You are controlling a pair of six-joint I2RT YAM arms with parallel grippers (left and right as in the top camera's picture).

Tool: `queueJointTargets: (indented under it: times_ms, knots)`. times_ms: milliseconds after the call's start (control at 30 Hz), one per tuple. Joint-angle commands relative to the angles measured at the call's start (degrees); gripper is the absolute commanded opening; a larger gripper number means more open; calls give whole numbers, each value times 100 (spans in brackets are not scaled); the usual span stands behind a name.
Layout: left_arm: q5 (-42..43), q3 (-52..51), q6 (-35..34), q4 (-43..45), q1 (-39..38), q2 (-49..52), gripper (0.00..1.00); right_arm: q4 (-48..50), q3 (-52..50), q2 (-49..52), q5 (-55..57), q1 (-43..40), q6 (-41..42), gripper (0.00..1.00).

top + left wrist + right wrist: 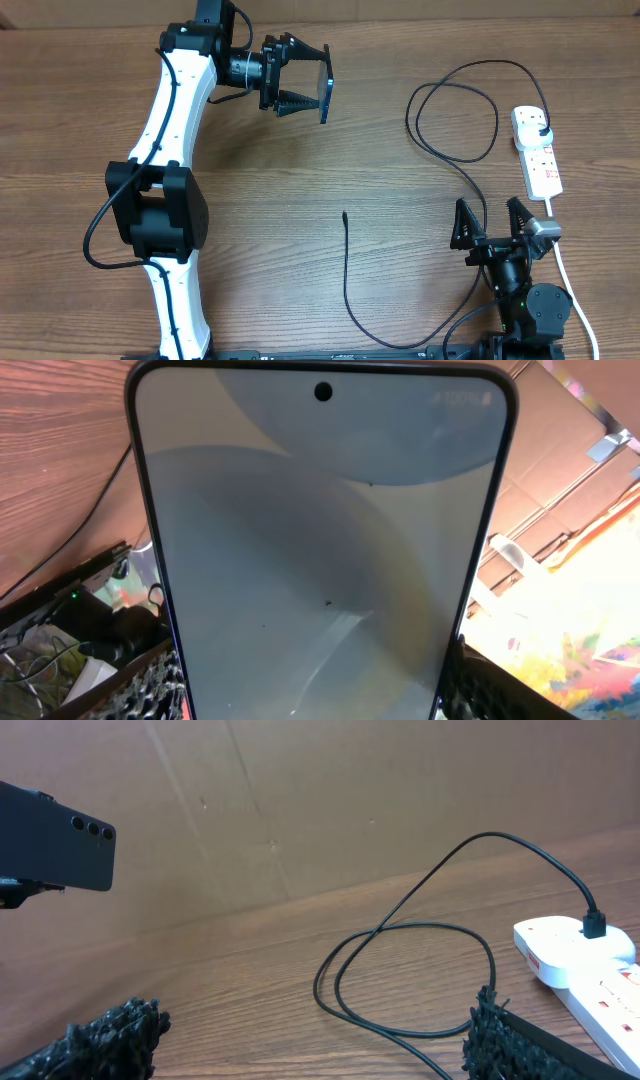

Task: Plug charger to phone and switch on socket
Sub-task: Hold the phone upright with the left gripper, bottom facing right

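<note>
My left gripper (pixel 305 85) is shut on the phone (pixel 326 87) and holds it on edge above the table at the back. In the left wrist view the phone's light screen (pixel 320 550) fills the frame between the fingers. In the right wrist view its dark back (pixel 55 840) shows at far left. The black charger cable (pixel 452 120) loops by the white socket strip (pixel 537 150), its plug (pixel 541 130) in the strip. Its connector tip (pixel 343 214) lies free mid-table. My right gripper (pixel 492 222) is open and empty at the front right, above the cable (pixel 410 970).
The strip's white cord (pixel 565 265) runs toward the front right past my right arm. A cardboard wall (pixel 300 800) stands behind the table. The strip also shows at the right edge of the right wrist view (pixel 580 960).
</note>
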Motion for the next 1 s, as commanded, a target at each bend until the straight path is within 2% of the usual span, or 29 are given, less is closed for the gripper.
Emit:
queueJointTargets:
  times_ms: [0,967]
  knots:
    - [369,186,-61,-2,-42,-13,4,26,-61,-68,13,31,20,100]
    - [258,186,-59,0,-111,-13,4,26,-61,-68,13,31,20,100]
